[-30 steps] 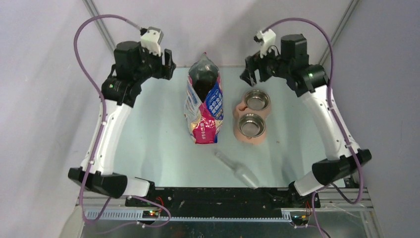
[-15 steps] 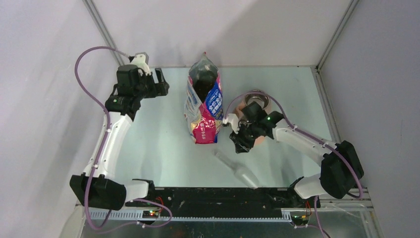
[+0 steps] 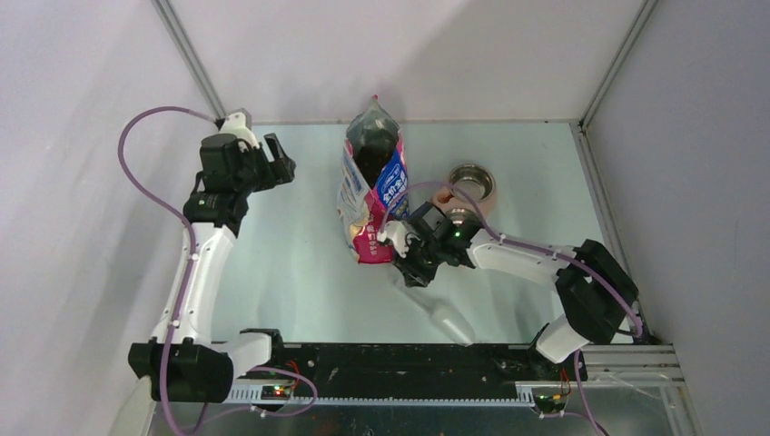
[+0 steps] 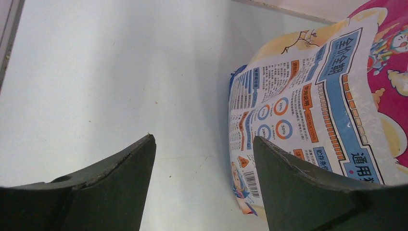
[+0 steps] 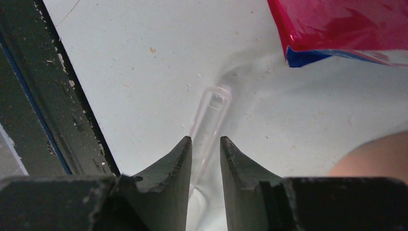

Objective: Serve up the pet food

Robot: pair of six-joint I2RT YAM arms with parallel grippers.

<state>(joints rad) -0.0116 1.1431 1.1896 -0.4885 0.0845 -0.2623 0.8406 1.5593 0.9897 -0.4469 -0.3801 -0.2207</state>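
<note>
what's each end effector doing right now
Left end effector: open, empty.
Right end effector: part open above clear scoop handle, empty.

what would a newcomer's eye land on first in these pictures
The glossy pink and blue bag stands open in the middle of the table, with dark pet food showing in its mouth. Just in front of it the right gripper is down low, its fingers just above the handle of the clear scoop. The left gripper hangs wide open to the bag's left.
</note>
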